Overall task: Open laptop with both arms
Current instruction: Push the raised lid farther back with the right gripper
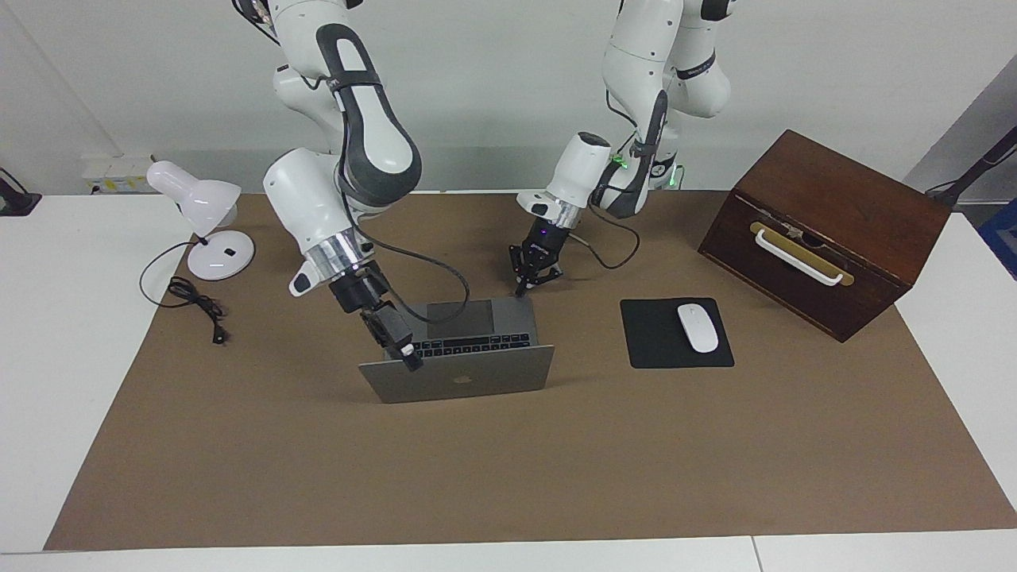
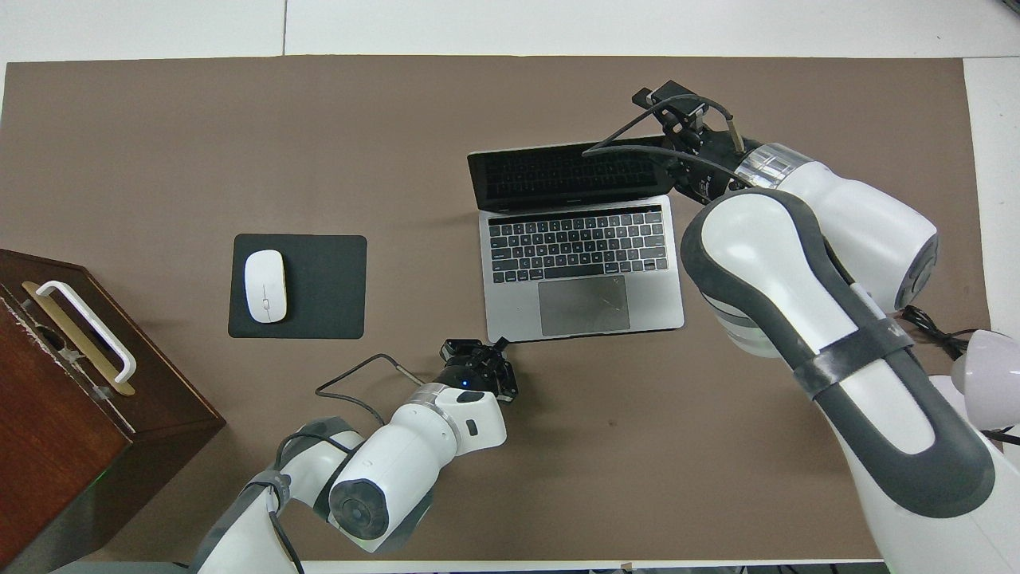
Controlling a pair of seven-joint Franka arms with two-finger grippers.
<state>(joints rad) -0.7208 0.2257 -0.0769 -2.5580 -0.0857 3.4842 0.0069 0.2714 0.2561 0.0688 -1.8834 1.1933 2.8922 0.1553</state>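
The laptop [image 2: 580, 275] is seen open in the middle of the brown mat [image 1: 508, 477], its lid [image 1: 459, 381] tilted back away from the robots so that the keys and trackpad are exposed. From the trackpad, in the overhead view, the left gripper [image 2: 500, 344] is found at about seven o'clock, its fingertips clenched together with nothing between them and set on the base's corner nearest the robots. The right gripper [image 1: 411, 361] is found at about one o'clock in that view, at the lid's top corner toward the right arm's end of the table. Its tip lies against the lid's edge; whether its fingers are closed on the lid cannot be told.
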